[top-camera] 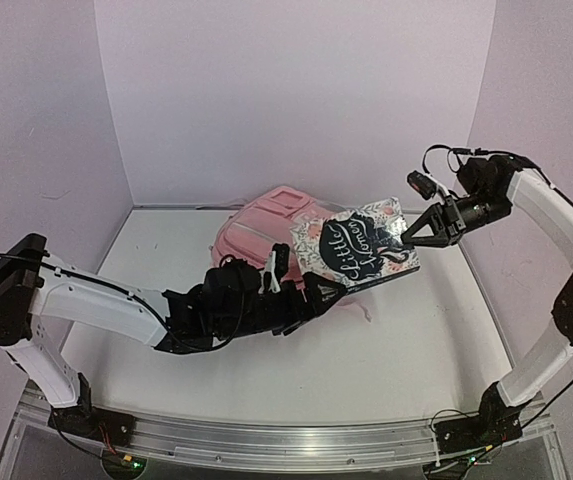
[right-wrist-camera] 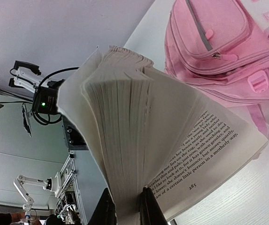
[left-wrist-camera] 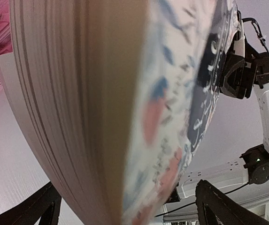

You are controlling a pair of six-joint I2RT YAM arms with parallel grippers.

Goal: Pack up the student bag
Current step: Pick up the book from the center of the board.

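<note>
Student bag (top-camera: pixel 261 222) lies centre-rear in my top view. The book (top-camera: pixel 358 245) hangs tilted over its right side. Right gripper (top-camera: pixel 406 238) is clenched on the book's edge, and left gripper (top-camera: pixel 306 287) is spread wide at its lower corner.

The desk (top-camera: pixel 396 350) is a plain white surface closed in by pale lilac walls (top-camera: pixel 296 90) at the back and both sides, with a metal rail (top-camera: pixel 286 440) running along its near edge. Only the student bag (top-camera: pixel 266 225) lies directly on it: pink and soft, it rests flat toward the far middle, near the back wall, with its zip pockets facing up. Its near end is hidden from the top view.
</note>
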